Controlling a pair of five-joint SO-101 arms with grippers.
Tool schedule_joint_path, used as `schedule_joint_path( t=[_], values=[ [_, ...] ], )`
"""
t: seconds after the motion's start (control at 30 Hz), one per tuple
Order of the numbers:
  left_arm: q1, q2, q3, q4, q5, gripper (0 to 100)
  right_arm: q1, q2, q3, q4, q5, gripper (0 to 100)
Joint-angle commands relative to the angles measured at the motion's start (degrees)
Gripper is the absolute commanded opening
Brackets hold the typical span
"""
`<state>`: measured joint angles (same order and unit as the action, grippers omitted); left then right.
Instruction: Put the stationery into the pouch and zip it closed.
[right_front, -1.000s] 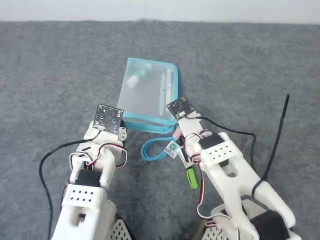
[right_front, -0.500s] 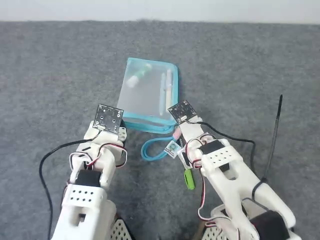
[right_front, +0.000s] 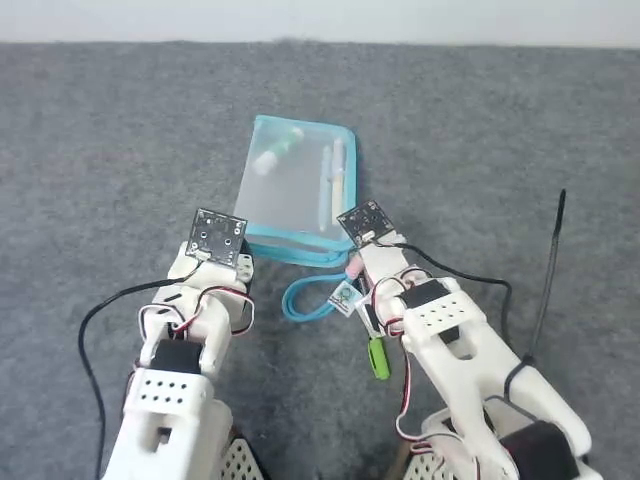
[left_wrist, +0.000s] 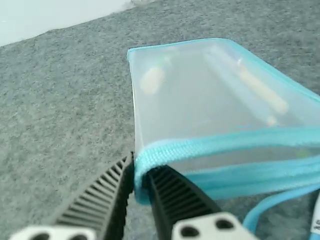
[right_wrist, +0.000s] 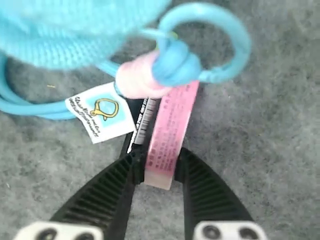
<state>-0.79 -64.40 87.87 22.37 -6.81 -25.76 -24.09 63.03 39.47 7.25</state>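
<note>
The clear pouch (right_front: 290, 195) with light blue trim lies flat on the grey mat, with pens (right_front: 335, 180) and a small white item (right_front: 268, 160) inside it. My left gripper (left_wrist: 140, 175) is shut on the pouch's near zipper corner (left_wrist: 150, 157), at the pouch's near left edge in the high view (right_front: 232, 256). My right gripper (right_wrist: 157, 160) is closing on the pink block with a white end beside the pouch's blue cord. In the high view that gripper (right_front: 353, 270) sits at the pouch's near right corner.
A blue cord loop (right_front: 305, 300) with a white label (right_front: 346, 298) lies between the two arms, just in front of the pouch. A black cable (right_front: 548, 290) arcs beside the right arm. Grey mat (right_front: 120, 140) surrounds the pouch on all sides.
The right arm drew back slightly toward its base during the first half second, its cable swinging with it. The pouch and the left arm have stayed put.
</note>
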Motion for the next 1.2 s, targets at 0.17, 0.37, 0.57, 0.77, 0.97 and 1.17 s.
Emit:
schedule_joint_path(
  t=[0.17,0.37,0.57,0.77,0.97,1.17],
  values=[
    [-0.6,-0.4,-1.8,-1.2,-0.3,1,16.0,-3.3,-6.5,9.5,-0.3,0.7],
    [-0.5,-0.3,-1.8,-1.2,-0.3,1,21.8,-3.3,-16.8,24.0,3.9,0.6],
    [4.0,-0.4,-0.9,-1.6,-0.3,1,19.4,-3.4,-24.1,33.5,10.9,0.6],
    [8.9,-0.4,-0.8,-1.6,-0.3,1,8.7,-10.6,-25.3,39.6,11.8,0.6],
    [11.1,-0.4,-0.9,-1.6,-0.3,1,-3.0,-25.8,-25.2,46.2,11.9,0.6],
    [13.4,-0.4,-0.9,-1.4,-0.2,1,-10.2,-21.6,-25.9,45.1,12.0,0.6]
  ],
)
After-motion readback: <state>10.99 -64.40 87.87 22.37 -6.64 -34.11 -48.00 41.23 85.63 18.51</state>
